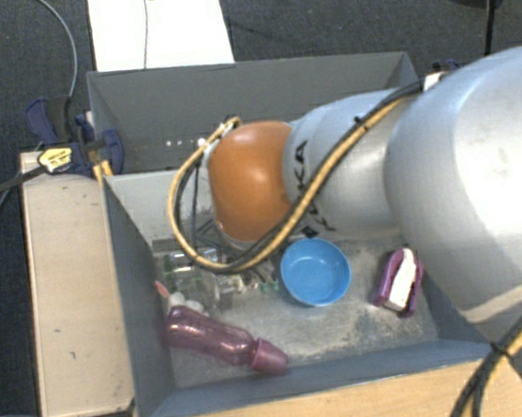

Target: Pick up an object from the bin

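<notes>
Left floor of bin [142, 302]: purple bottle [219, 340] lies on its side, narrow end pointing right and near. Pincer [202, 278] sits low just far of it, close, contact not clear; orange cover [250, 183] and looped cable [184, 224] block it from above, so can't tell if it's released or clenched. Right of pincer: blue bowl [315, 273] just beside, then purple-and-white thing [398, 281] well apart.

Robotics lab, large industrial arm [465, 178], grey metal bin [256, 90], dark carpet floor [312, 8]
</notes>
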